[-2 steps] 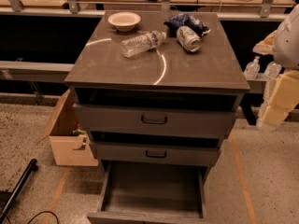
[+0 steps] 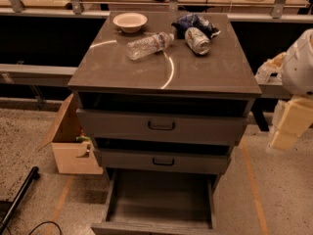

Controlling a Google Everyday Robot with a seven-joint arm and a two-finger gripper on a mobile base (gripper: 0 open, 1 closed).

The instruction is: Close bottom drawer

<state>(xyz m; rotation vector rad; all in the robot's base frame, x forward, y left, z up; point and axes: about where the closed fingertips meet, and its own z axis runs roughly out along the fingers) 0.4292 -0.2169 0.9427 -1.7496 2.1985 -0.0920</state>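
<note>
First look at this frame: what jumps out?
The bottom drawer is pulled far out at the foot of the cabinet, with nothing visible inside. On the cabinet top a water bottle lies on its side beside a can, with a white bowl at the back left. The claw hangs at the right edge, apart from the cabinet.

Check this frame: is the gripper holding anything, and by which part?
Nothing that shows. The gripper hangs to the right of the cabinet, touching neither it nor the open bottom drawer.
</note>
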